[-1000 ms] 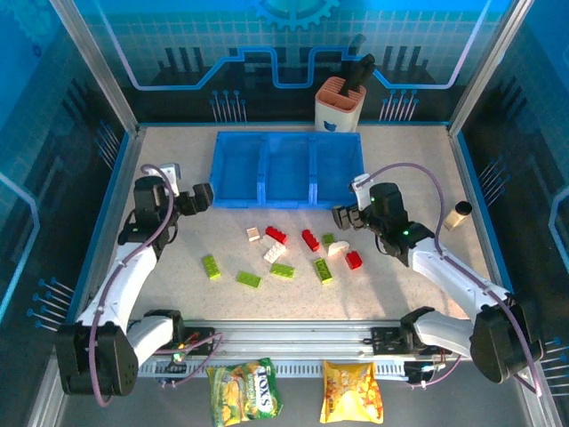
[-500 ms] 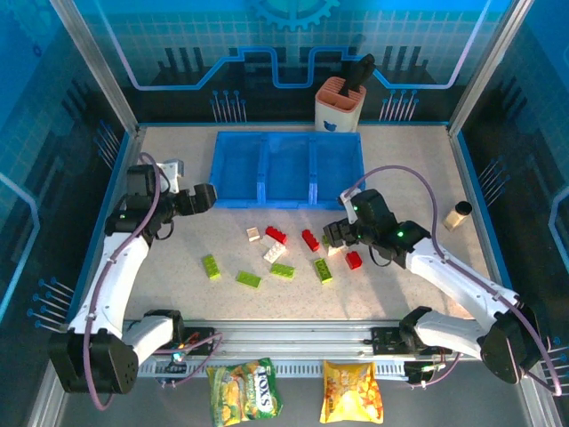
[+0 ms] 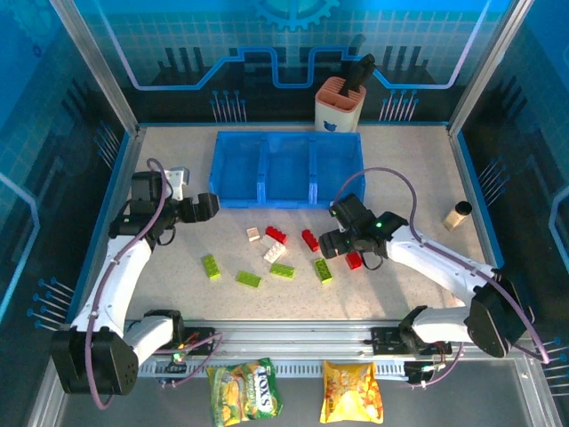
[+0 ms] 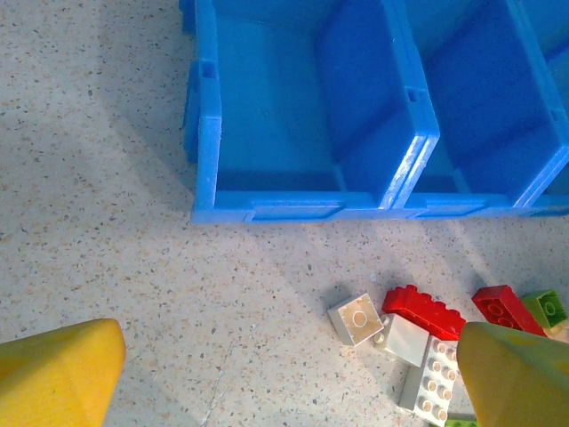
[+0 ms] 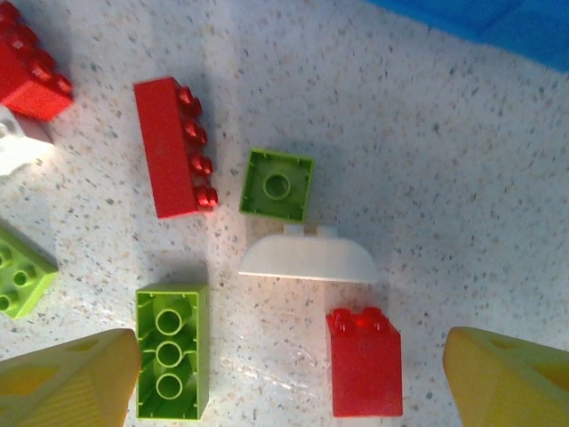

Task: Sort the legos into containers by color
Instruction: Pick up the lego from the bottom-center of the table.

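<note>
L gripper (image 3: 206,206) sits just off the tray's (image 3: 240,201) front-left corner, fingers spread wide, nothing btwn them. R gripper (image 3: 329,242) is in front of the tray's right bin, low over the table (image 3: 409,169), also spread wide and gripping nothing.

Tray = 3 joined blue bins. Bricks (image 3: 276,252), approx. a dozen, lie loose on the table in front of the tray.

- In front of the right bin, nearest the tray: long red brick (image 5: 175,147) and small green square (image 5: 276,184).
- A bit farther out: white curved piece (image 5: 307,260).
- Farther still: short red brick (image 5: 364,360) and 3-stud green brick (image 5: 171,351).
- In front of the divider btwn left and middle bins: small white square (image 4: 357,318) and a red brick (image 4: 422,311).
- Three green bricks (image 3: 249,278) lie farthest out, opposite the left and middle bins.

Orange-white holder (image 3: 339,104) stands just behind the tray's right bin.
</note>
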Controlling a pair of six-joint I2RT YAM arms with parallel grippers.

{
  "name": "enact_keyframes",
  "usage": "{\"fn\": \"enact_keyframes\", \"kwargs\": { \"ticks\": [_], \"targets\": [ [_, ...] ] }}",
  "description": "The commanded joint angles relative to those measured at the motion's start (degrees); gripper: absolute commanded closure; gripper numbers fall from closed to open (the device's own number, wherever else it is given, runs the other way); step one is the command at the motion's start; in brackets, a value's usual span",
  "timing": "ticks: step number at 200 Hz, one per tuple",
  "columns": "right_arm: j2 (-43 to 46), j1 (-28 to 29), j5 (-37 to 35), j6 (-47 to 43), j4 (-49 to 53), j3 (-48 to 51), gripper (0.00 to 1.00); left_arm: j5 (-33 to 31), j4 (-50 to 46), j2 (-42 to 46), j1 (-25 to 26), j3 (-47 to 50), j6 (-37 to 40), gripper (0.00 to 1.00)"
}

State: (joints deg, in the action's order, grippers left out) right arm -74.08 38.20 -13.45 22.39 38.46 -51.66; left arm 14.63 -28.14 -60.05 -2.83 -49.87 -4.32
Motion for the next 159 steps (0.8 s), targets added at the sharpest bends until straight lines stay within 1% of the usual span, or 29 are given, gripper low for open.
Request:
{"fn": "enact_keyframes", "kwargs": {
  "ticks": [1, 28, 68, 85, 111, 129, 159],
  "targets": [
    [-1.4, 0.7, -0.6, 3.6, 4.6, -1.5, 0.12, -0.3, 0.1, 0.6, 0.1, -0.1, 0.9, 0.03],
    [-1.9, 0.2, -1.3, 3.4, 4.8, 0.0, 0.18, 0.1, 0.3, 0.1, 0.2, -0.3, 1.2, 0.04],
    [-4.0, -2.3, -1.5, 1.9, 5.7, 0.9, 0.28, -0.2, 0.7, -0.1, 0.1, -0.1, 1.4, 0.05],
    [-4.2, -3.7, -1.3, 1.7, 5.3, 3.6, 0.32, -0.5, 0.6, 0.0, 0.2, -0.1, 1.7, 0.05],
    [-4.7, -5.8, 0.2, 1.5, 4.8, 4.9, 0.36, -0.5, 0.7, 0.0, 0.2, 0.0, 1.9, 0.04],
    [-5.5, -6.3, 0.7, 1.3, 4.4, 4.9, 0.40, -0.7, 0.7, -0.1, 0.2, 0.0, 2.1, 0.04],
    [-7.4, -7.0, 2.3, 0.7, 3.9, 4.7, 0.45, -0.8, 0.7, 0.0, 0.2, 0.1, 2.2, 0.04]
  ]
}}
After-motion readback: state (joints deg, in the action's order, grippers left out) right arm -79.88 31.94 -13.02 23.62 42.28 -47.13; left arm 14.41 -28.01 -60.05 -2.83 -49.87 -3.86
